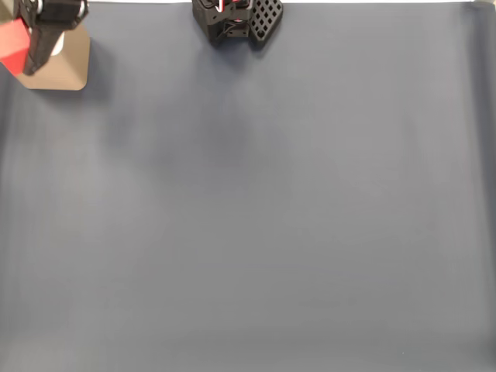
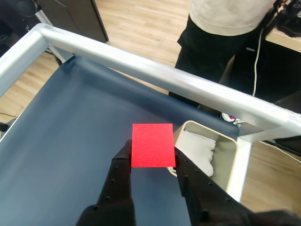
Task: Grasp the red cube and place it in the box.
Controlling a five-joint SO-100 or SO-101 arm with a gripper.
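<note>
A dark blue mat point(image 1: 256, 217) covers most of the fixed view. In the wrist view a silver frame point(image 2: 155, 70) crosses diagonally from upper left to right; beyond it, wood floor point(image 2: 136, 21) and a standing person point(image 2: 221, 33) at top right.

Red cube held aloft beside the box, near a corner of the surface.

Red cube point(image 2: 152, 145): bright red, flat plain faces, clamped between the two black fingers of the hand point(image 2: 151, 162), off the dark blue surface point(image 2: 70, 136); in the fixed view it shows at the top left edge point(image 1: 12, 48). Box point(image 2: 225, 155): tan, thin walls, rounded corners, white lining inside, upright at the surface's corner, just right of the cube in the wrist view.
</note>
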